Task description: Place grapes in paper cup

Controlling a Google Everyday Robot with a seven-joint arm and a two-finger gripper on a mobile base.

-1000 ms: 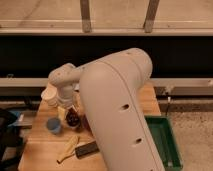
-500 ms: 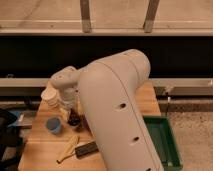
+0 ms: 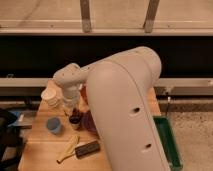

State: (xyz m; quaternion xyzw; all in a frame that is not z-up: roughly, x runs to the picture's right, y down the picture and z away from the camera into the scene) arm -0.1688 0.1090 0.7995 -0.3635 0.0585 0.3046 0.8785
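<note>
The grapes (image 3: 75,120) are a small dark bunch at my gripper's end, partly hidden. The gripper (image 3: 73,111) points down right over them, at the end of the white wrist (image 3: 69,80). I cannot tell whether it touches the grapes. The cream-white paper cup (image 3: 50,96) stands upright at the table's back left, a short way left of and behind the gripper. My large white arm (image 3: 125,110) hides the middle and right of the table.
A light-blue cup (image 3: 54,125) stands left of the grapes. A banana (image 3: 67,148) and a dark flat object (image 3: 87,148) lie nearer the front. A green tray (image 3: 167,142) sits to the right. A dark wall runs behind.
The wrist and gripper have shifted slightly right over the grapes. The cups, banana and dark object have not moved.
</note>
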